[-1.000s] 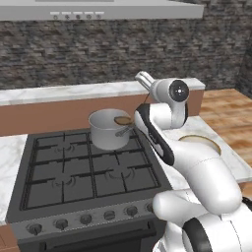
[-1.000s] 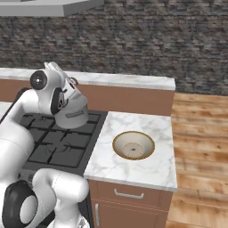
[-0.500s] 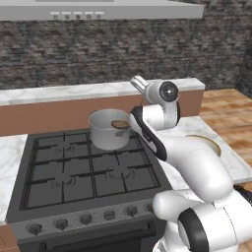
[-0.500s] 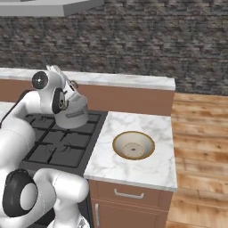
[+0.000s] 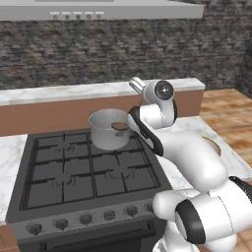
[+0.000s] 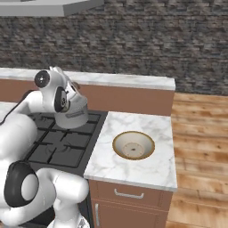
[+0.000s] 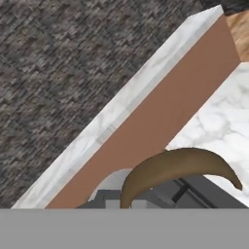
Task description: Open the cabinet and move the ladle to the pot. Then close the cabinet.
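Steel pot point(image 5: 109, 129) upright on the stove's back burner, ladle point(image 5: 119, 126) held in the gripper at its rim.

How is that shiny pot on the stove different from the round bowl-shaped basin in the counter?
The pot is steel grey with tall straight walls; the basin is beige and shallow. The pot stands on the stove grate, while the basin is sunk into the marble counter. Both are round and open-topped.

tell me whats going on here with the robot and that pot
The white arm is reaching over the stove, its hand at the rim of the steel pot on a back burner. The gripper is shut on the ladle, whose brown curved part shows at the pot's rim. A round sink sits in the marble counter to the right.
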